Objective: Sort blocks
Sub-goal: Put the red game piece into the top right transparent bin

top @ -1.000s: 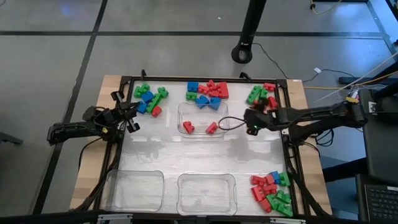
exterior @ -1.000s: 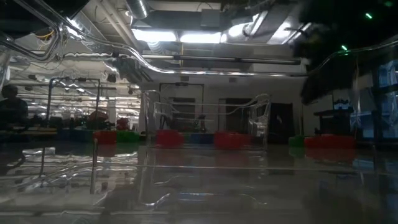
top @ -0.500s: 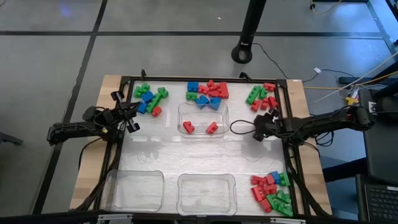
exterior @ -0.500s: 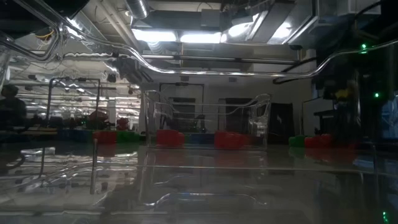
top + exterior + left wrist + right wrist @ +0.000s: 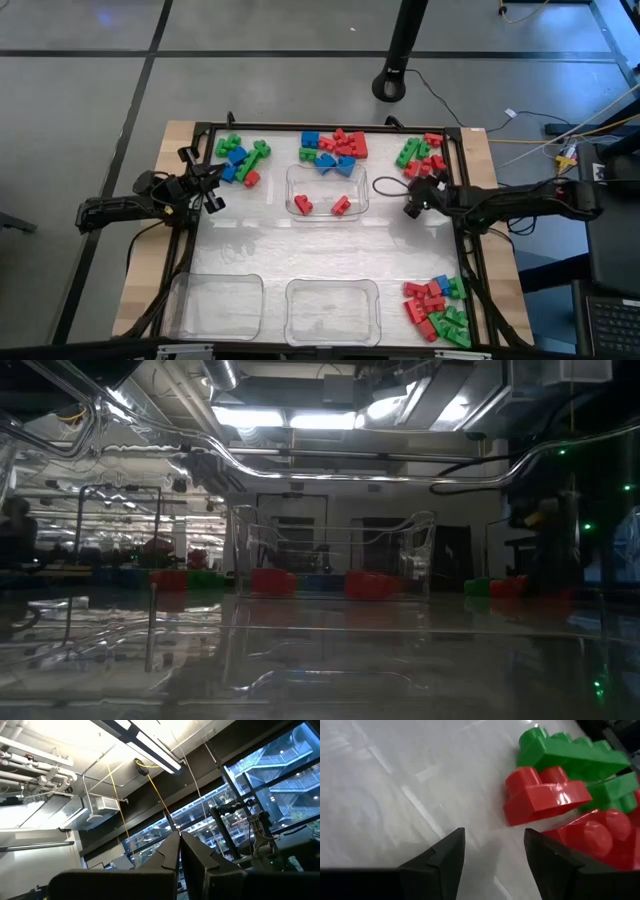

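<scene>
Now, right gripper [image 5: 492, 852]: fingers apart, empty, just beside far-right blocks [image 5: 547, 795]
Left gripper [image 5: 212, 190]: fingers seemingly closed, at worktop's [image 5: 330, 250] far left

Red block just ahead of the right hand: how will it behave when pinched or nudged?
The red block looks like rigid moulded plastic, so probably stiff and light. Its glossy faces may slip between the right hand's open fingers. It touches a green block, so nudging likely shifts both.

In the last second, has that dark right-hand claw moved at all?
Yes. The right gripper has drawn back from beside the clear plastic tray holding two red blocks, toward the red and green block pile at the table's right edge.
</scene>
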Available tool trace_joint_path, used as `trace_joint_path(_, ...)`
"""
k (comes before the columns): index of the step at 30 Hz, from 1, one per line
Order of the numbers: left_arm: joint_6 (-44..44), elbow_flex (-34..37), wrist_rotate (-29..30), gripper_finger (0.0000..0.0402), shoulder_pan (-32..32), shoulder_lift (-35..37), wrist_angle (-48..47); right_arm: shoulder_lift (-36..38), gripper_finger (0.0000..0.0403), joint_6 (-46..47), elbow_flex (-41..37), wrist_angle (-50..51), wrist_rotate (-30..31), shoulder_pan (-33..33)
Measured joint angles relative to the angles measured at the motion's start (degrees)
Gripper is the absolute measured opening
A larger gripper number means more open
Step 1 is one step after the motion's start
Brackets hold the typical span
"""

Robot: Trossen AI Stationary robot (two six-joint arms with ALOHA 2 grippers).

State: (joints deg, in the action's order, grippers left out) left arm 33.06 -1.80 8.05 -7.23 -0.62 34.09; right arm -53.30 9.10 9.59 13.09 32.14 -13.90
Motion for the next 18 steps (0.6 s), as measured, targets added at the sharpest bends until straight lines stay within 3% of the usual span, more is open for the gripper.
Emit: trace_joint_path(18, -1.1, 0.0, 0.0, 0.0006, 0.0, 0.0, -0.2, -0.1, 0.0204, -14.4, -0.1, -9.1, -12.6, -14.0)
